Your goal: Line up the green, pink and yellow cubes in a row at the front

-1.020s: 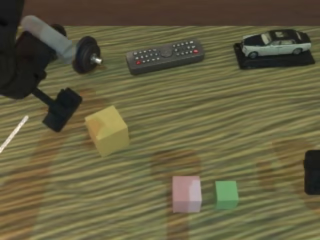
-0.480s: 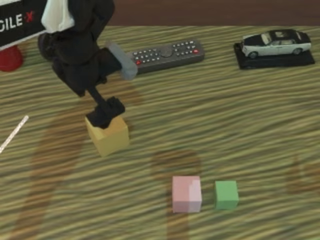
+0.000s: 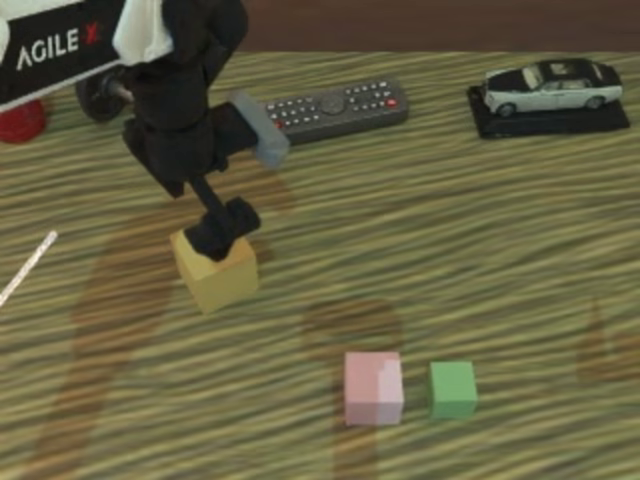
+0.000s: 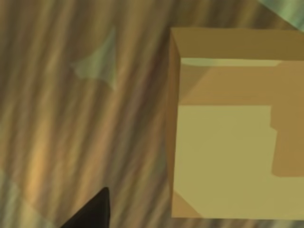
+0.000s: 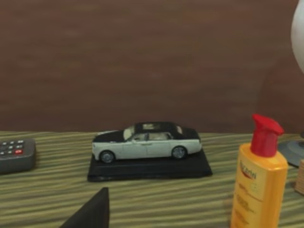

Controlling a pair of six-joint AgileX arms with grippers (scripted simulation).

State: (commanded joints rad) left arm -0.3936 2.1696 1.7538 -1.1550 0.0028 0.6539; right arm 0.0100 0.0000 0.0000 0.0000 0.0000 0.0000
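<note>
1. The left claw [image 3: 222, 236] hung over the yellow cube [image 3: 216, 274] in the left-centre of the top view, its dark fingers covering the cube's upper edge. Whether the fingers were released or clenched could not be told; the left wrist view showed only one dark fingertip [image 4: 92, 211] off the cube's face.

2. The yellow cube sat on the counter [image 3: 480, 230], well apart from the other two and turned slightly askew to them.

3. The pink cube [image 3: 373, 388] and green cube [image 3: 453, 389] stood just beside each other in the lower centre, with a narrow gap between them.

4. The right claw was not seen in the top view; its wrist camera faced a model car [image 5: 146, 142] and a lotion bottle [image 5: 258, 183], so that arm appeared parked.

5. Judgement: the step in hand was the grasp of the yellow cube. To do it well, the claw should centre over the cube, square its fingers to two opposite faces and descend low before closing, as this is the largest cube.

6. Placement should fall just left of the pink cube, in line with both.
</note>
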